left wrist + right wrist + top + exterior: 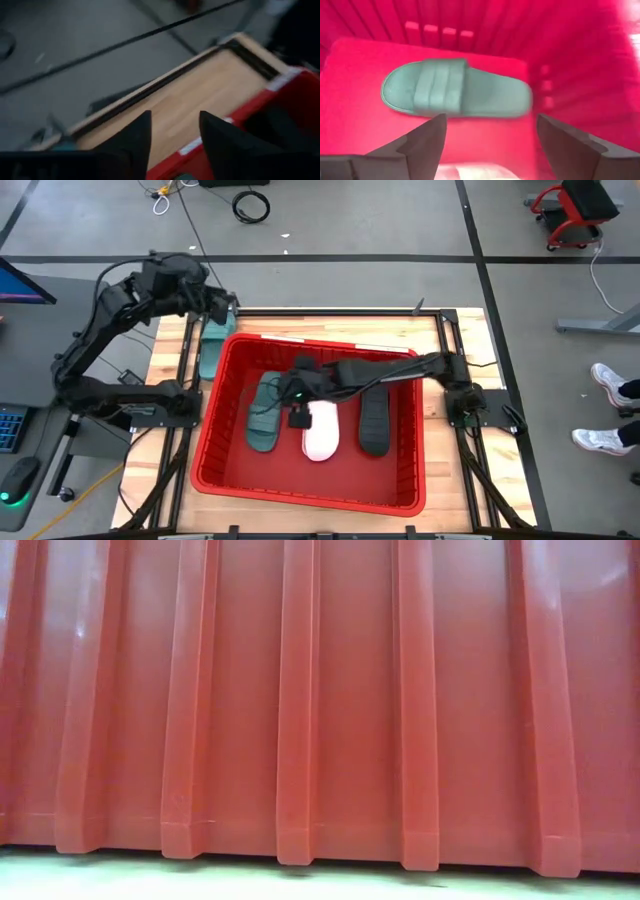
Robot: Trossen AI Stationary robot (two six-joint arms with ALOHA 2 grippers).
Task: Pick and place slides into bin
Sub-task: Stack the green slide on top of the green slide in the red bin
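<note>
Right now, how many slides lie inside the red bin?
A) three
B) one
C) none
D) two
A: the high view shows a teal-green slide, a white slide and a black slide side by side on the floor of the bin; another teal-green one lies outside on the table.

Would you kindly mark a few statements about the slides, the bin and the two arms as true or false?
1. Three slides lie inside the red bin. True: a teal slide, a white slide and a black slide.
2. The right gripper holds the teal slide. False: its fingers are spread with nothing between them, above the bin floor.
3. Another teal slide lies on the table outside the bin. True, beside the bin's left wall.
4. The left gripper is inside the bin. False: it is at the table's far left corner, by the outside slide.
5. The white slide lies between the other two in the bin. True.
</note>
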